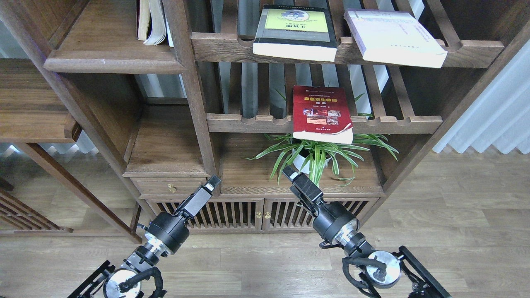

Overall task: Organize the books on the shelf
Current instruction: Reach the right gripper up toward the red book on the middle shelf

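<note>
The red book (321, 111) lies flat on the middle slatted rack, with its front end overhanging the rail. The black book with a yellow-green panel (295, 31) and the white-lavender book (393, 37) lie flat on the upper slatted rack. The solid shelf board (112, 62) is at the upper left, with a few upright books (151, 20) at its back right. My left gripper (213, 182) and right gripper (288, 171) are low in front of the cabinet, well below the books and holding nothing. Their fingers cannot be told apart.
A potted spider plant (314, 155) stands on the cabinet top just beyond my right gripper, under the red book. A small drawer (172, 187) and slatted cabinet doors (261, 213) are below. A thick upright post (190, 82) separates the solid shelf from the racks.
</note>
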Action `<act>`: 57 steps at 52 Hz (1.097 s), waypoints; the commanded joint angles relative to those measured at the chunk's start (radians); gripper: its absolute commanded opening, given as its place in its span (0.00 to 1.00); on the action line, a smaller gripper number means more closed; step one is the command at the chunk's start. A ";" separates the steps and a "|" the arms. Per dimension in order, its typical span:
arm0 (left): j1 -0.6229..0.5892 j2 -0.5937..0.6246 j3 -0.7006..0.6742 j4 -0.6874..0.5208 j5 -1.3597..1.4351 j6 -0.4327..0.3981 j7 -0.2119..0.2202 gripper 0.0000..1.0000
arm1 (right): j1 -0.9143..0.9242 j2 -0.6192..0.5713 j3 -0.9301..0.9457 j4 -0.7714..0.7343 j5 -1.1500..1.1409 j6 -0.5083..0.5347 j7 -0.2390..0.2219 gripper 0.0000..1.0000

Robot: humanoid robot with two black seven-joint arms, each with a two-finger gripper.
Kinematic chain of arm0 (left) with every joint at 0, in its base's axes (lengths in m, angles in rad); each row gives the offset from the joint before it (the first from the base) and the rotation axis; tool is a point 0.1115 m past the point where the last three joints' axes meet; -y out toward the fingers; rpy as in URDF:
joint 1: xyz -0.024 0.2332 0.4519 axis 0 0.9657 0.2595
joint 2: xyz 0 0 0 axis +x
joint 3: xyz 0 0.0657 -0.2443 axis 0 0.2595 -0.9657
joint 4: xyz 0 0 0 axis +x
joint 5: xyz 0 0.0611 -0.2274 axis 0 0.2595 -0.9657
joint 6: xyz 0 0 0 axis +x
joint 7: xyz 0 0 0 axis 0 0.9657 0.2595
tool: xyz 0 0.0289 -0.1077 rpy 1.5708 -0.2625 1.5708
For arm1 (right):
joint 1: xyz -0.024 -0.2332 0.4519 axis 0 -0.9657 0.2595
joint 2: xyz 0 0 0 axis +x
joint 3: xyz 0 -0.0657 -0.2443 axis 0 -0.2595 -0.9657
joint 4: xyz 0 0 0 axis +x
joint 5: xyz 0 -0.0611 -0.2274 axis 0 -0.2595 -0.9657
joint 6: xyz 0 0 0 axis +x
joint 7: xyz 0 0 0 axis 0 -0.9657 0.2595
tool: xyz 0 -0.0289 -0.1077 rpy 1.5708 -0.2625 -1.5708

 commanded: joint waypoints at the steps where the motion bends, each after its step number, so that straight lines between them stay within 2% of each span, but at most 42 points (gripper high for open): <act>1: 0.000 0.000 -0.001 0.000 0.000 0.000 0.000 1.00 | 0.061 0.000 -0.012 -0.046 0.001 0.009 0.003 0.99; 11: 0.000 0.000 -0.004 0.002 0.002 0.000 0.001 1.00 | 0.107 0.000 -0.009 -0.164 0.037 0.036 0.015 0.99; 26: -0.017 0.000 -0.010 0.010 0.002 0.000 0.001 1.00 | 0.119 0.000 -0.012 -0.189 0.044 0.058 0.015 0.99; 31: -0.034 0.000 -0.011 0.020 0.002 0.000 0.001 1.00 | 0.122 0.000 -0.010 -0.192 0.041 0.133 0.015 0.99; 32: -0.040 0.000 -0.011 0.022 0.002 0.000 0.000 1.00 | 0.129 0.000 -0.012 -0.195 0.040 0.180 0.014 0.99; 35: -0.040 0.000 -0.011 0.023 0.002 0.000 0.000 1.00 | 0.133 0.000 -0.016 -0.196 0.040 0.207 0.014 0.99; 48: -0.037 0.000 -0.013 0.022 0.000 0.000 0.001 1.00 | 0.126 0.000 -0.064 -0.196 0.058 0.208 0.015 0.99; 57: -0.035 0.003 -0.016 0.022 0.000 0.000 0.001 1.00 | 0.132 0.000 -0.091 -0.209 0.191 0.193 0.020 0.99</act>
